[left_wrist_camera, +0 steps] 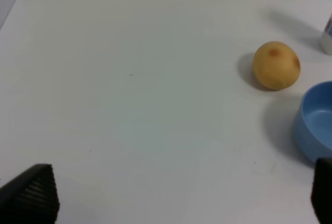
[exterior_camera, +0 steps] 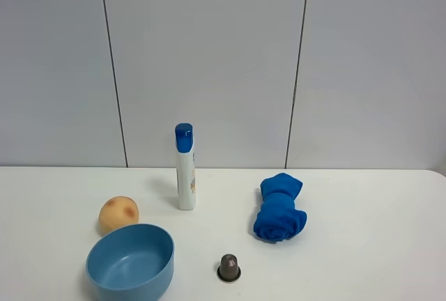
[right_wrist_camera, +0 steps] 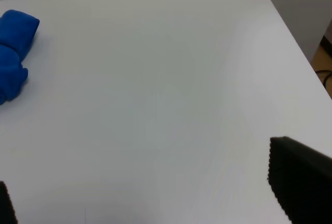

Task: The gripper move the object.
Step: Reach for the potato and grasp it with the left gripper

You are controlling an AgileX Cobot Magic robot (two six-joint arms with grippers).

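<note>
Standing bottle: white with a blue cap, upright in the middle of the high view, towards the back of the white table.
Round fruit: yellowish with a brown blotch, lower left of the frame, just behind the bowl.
Blue bowl: lower left corner, mouth up, empty.
Blue cloth: bunched up, right of centre, well apart from the bottle.
Grey capsule: small, bottom centre, between bowl and cloth.
Task's object: I cannot tell which one is meant; all five sit on the table, none touched.
Left wrist view: fruit near the bowl with a gap between them; a sliver of the bottle just shows.
Left gripper: dark fingertips spread wide over bare table, holding nothing.
Right wrist view: cloth lies well apart from the claw.
Right gripper: fingertips spread wide, holding nothing.
</note>
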